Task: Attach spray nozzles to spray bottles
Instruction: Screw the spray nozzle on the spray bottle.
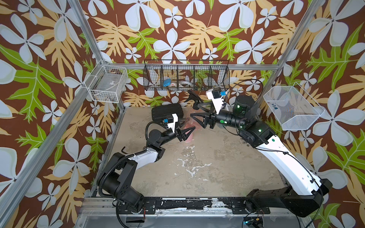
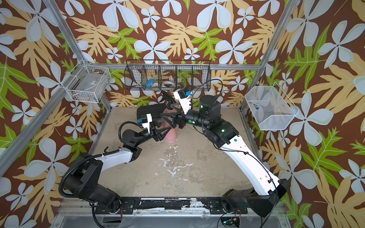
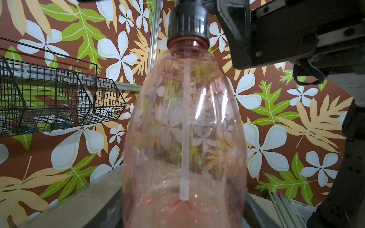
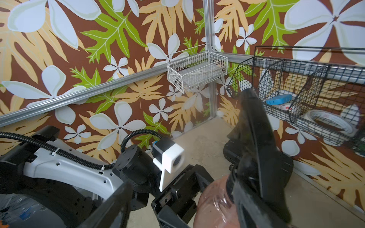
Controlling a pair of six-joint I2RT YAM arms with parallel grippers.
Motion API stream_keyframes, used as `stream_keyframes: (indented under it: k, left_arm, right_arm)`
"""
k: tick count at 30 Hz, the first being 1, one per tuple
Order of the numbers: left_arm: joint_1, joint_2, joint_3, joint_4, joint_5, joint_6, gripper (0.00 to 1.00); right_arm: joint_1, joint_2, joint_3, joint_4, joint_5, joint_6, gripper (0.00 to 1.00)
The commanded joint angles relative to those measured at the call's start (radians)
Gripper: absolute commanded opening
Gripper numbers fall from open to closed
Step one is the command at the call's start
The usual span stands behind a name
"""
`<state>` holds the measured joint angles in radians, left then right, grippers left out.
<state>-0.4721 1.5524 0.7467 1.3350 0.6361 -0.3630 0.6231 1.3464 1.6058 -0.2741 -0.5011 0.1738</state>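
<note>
Handling (judgement): the bottle (image 3: 154,138) is thin clear plastic and looks empty. Expect it to be light and slick, and to dent or spin under a hard pinch. Hold it low on the wide body and put the twist into the ribbed collar (image 3: 187,21) of the nozzle (image 1: 194,98), the one stiff, grippy spot. The trigger head sticks out sideways and could lever the bottle over.

Looks: the bottle is translucent orange-pink and teardrop-shaped with a narrow neck; the wallpaper shows through it. The nozzle is all black. A pale dip tube (image 3: 184,128) runs straight down to the base. The collar sits on the neck with a thin orange rim showing under it. Cannot tell if it is fully screwed down.

Position: upright between the two arms, toward the back of the bench (image 1: 197,167). Cannot tell if the base rests on it.

Left jaws: closed on the bottle's lower body.

Right jaws: wide apart astride the collar, one finger (image 3: 233,33) just beside it. Contact cannot be told; nothing gripped.
</note>
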Motion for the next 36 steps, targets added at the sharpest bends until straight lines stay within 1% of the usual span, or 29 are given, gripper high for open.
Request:
stream_keyframes:
  k: [1,4,6,13,18,21,23,25,28,34,36]
  left_arm:
    - [0.003,-0.013,-0.001,0.041,-0.003,0.014,0.43]
    - [0.003,-0.024,-0.004,0.031,0.0,0.02,0.42]
    - [0.001,-0.03,-0.005,0.032,0.007,0.017,0.42]
    - [0.003,-0.047,-0.015,0.056,0.017,-0.005,0.42]
    - [0.003,-0.051,-0.015,0.065,0.035,-0.016,0.42]
    - [0.002,-0.05,-0.016,0.07,0.043,-0.02,0.42]
    - [0.002,-0.05,-0.015,0.072,0.049,-0.022,0.42]
    - [0.003,-0.052,-0.012,0.072,0.051,-0.023,0.42]
    - [0.003,-0.05,-0.006,0.072,0.052,-0.024,0.42]
    - [0.002,-0.047,-0.002,0.072,0.054,-0.028,0.42]
    - [0.002,-0.048,-0.002,0.072,0.054,-0.03,0.42]
  right_arm:
    - [0.001,-0.022,0.002,-0.028,0.09,-0.048,0.77]
    - [0.0,-0.027,0.0,-0.045,0.194,-0.071,0.72]
    - [-0.01,-0.008,0.021,-0.062,0.204,-0.083,0.72]
    - [-0.036,0.12,0.153,-0.079,0.099,-0.067,0.72]
    - [-0.039,0.175,0.217,-0.085,0.022,-0.067,0.74]
    - [-0.04,0.197,0.234,-0.086,-0.036,-0.066,0.72]
    - [-0.04,0.2,0.232,-0.079,-0.059,-0.06,0.65]
    - [-0.04,0.2,0.224,-0.074,-0.065,-0.056,0.54]
    - [-0.04,0.193,0.211,-0.069,-0.066,-0.053,0.41]
    - [-0.04,0.174,0.195,-0.062,-0.06,-0.054,0.32]
    - [-0.04,0.171,0.195,-0.064,-0.063,-0.055,0.31]
